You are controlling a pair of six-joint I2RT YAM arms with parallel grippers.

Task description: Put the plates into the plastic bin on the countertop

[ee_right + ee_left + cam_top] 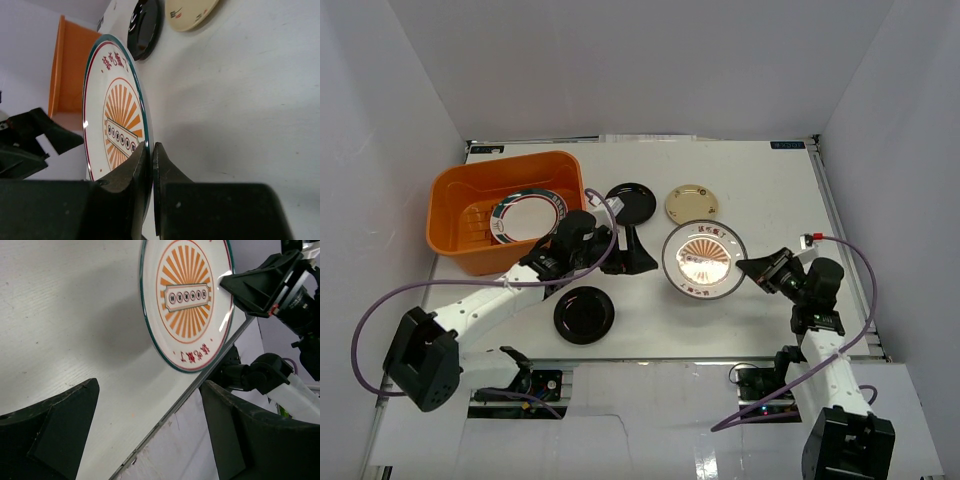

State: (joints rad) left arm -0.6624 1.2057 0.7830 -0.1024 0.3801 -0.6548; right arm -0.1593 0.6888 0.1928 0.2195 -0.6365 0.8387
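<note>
The white plate with the orange sunburst (705, 260) (187, 300) (112, 115) is held up right of centre above the countertop (770, 190). My right gripper (757, 268) (151, 150) is shut on its right rim, one finger above and one below. My left gripper (632, 260) (150, 440) is open and empty just left of that plate, not touching it. The orange plastic bin (505, 215) (70, 70) stands at the left and holds the white plate with the green-red rim (527, 215). One black plate (630, 203) (146, 25) and a cream plate (691, 204) (190, 10) lie behind, another black plate (584, 314) in front.
White walls close in the countertop on three sides. The left arm's body lies along the bin's near side, with its purple cable (365, 330) looping out to the left. The countertop's metal front edge (200, 385) runs just below the sunburst plate.
</note>
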